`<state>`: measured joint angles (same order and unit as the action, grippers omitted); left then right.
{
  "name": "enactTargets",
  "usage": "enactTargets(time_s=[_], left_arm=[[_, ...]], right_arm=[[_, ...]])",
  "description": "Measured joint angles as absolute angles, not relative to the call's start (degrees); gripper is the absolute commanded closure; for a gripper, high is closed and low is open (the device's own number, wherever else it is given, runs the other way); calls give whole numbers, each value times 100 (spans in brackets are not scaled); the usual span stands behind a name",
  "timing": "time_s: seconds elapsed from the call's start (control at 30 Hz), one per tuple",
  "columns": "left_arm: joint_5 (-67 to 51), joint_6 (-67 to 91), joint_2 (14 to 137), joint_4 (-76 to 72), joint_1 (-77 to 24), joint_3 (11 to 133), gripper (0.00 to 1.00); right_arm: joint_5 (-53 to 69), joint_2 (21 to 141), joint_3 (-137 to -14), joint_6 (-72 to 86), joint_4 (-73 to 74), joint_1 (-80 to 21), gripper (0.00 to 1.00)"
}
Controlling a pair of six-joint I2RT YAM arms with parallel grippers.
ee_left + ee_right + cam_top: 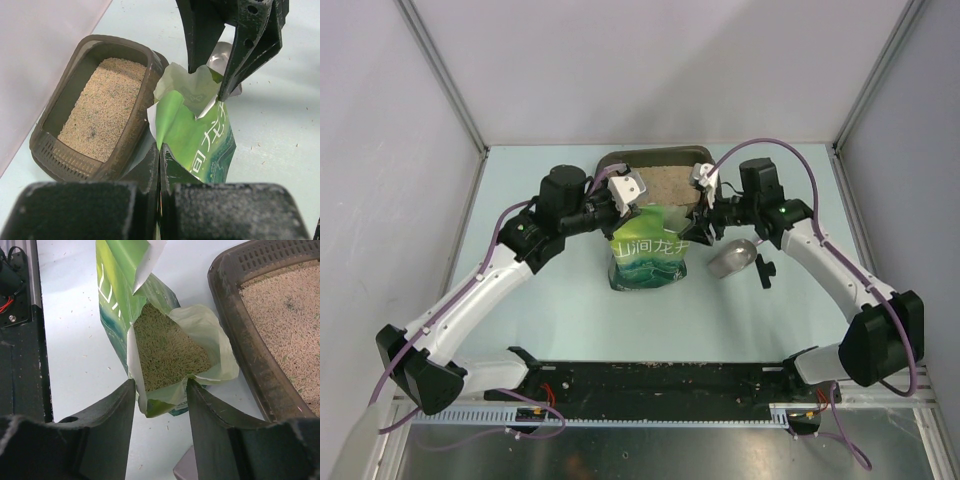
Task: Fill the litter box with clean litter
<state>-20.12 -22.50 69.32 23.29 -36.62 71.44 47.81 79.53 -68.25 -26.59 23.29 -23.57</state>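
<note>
The dark brown litter box (650,153) stands at the back of the table with a layer of beige clean litter (665,186) in it. In front of it stands the green pouch (650,255), its mouth open. My left gripper (161,148) is shut on the pouch's top edge beside the box rim (135,115). My right gripper (160,385) is open, its fingers straddling the opposite edge of the pouch (112,305). More litter (167,347) fills the pouch. In the top view the left gripper (623,212) and right gripper (698,222) sit at the pouch's two upper corners.
A silver metal scoop (730,260) lies on the table right of the pouch, under the right arm. Grey walls close in the left, back and right. A black rail (650,378) runs along the near edge. Stray granules dot the table.
</note>
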Motion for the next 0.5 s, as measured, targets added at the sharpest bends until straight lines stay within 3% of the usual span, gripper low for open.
enactTargets(time_s=[0.2,0.3,0.33,0.43,0.5], left_arm=[[-2012,-2248,6932,2329,-3662,7144,100],[-2012,-2241,6932,2329,-3662,7144,81],[-2014,-2241,6932,2327,-3662,7144,70],[-2025,-2246,6934,2329,-3662,7269,57],[-2027,-2233,6938,2333,-3662,7550,54]], right_arm=[[4781,8023,-6818,-2587,2202,-2416,65],[4783,8031,-6803,-2547,2187,-2436,66],[4783,8038,-6803,-2547,2180,-2440,67],[4783,8051,-6799,-2528,2145,-2453,69],[4783,8066,-6794,-2517,2112,-2460,71]])
